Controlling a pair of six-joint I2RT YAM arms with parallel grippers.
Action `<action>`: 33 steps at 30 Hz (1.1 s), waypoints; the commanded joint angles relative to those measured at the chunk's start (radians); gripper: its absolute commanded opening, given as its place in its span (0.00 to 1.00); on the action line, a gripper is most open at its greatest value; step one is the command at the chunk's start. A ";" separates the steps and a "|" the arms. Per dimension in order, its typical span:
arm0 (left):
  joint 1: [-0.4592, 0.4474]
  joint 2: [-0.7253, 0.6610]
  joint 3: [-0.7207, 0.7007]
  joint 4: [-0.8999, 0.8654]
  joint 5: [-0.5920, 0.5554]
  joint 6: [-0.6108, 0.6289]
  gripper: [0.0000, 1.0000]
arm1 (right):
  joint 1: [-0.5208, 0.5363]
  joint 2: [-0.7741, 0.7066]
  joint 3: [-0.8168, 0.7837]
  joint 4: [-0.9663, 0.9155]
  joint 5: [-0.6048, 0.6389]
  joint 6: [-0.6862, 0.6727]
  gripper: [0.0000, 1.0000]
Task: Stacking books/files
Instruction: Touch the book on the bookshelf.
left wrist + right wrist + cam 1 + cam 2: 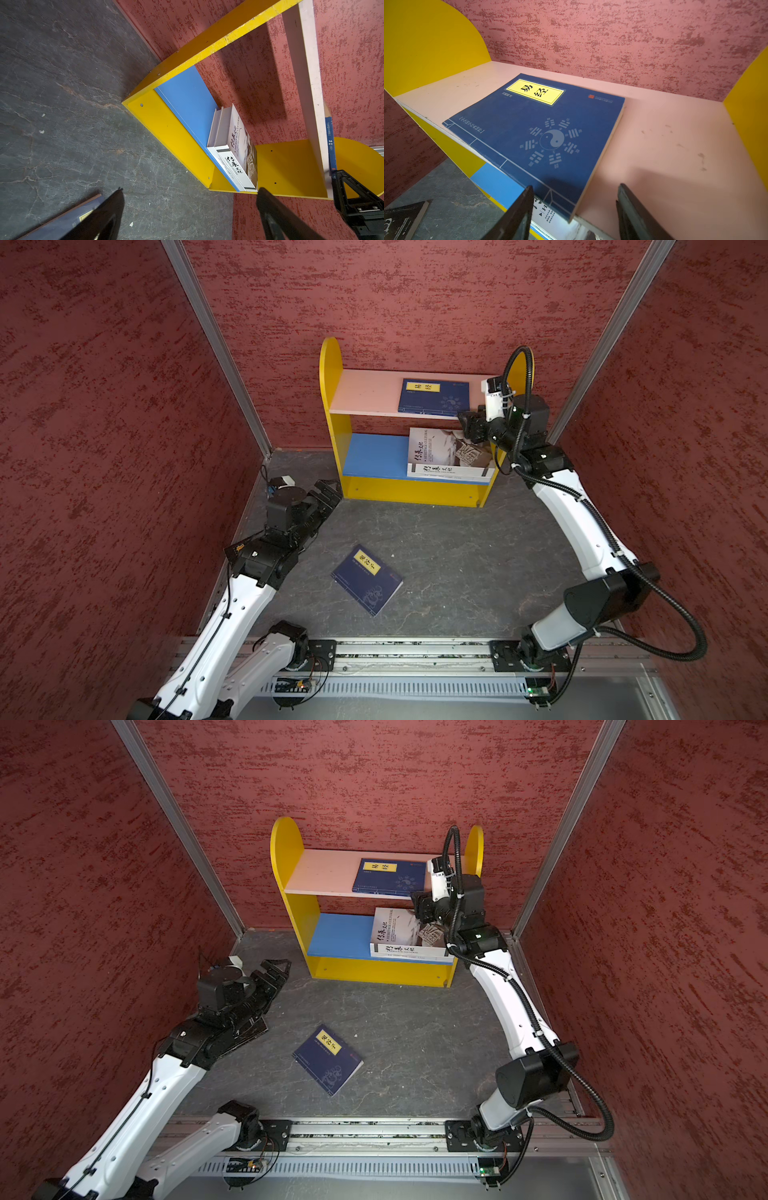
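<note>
One navy book (434,397) (390,877) (542,135) with a yellow label lies flat on the pink upper shelf, its near corner jutting over the front edge. My right gripper (467,423) (419,903) (575,199) is at that corner, open, with a finger on each side of it. A second navy book (368,578) (328,1058) lies on the floor. Two white/grey books (449,454) (399,936) (232,149) are stacked on the blue lower shelf. A black book (239,549) (249,1033) (402,220) lies mostly hidden under my left arm. My left gripper (328,493) (274,969) (190,193) hangs open and empty near the shelf's left foot.
The yellow-sided bookshelf (332,418) (286,886) stands against the red back wall. Red walls close in both sides. A metal rail (415,651) carrying both arm bases runs along the front. The grey stone-patterned floor (457,564) lies between rail and shelf.
</note>
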 commanded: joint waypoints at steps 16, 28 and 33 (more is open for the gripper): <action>0.010 0.020 0.023 -0.027 -0.020 0.013 0.99 | -0.009 0.024 0.023 -0.036 -0.064 -0.043 0.62; 0.011 0.045 -0.053 -0.043 0.056 -0.091 1.00 | -0.002 -0.114 -0.070 -0.086 -0.143 0.088 0.92; 0.009 0.010 -0.177 -0.089 0.088 -0.237 1.00 | 0.023 -0.302 -0.290 -0.021 -0.141 0.240 0.97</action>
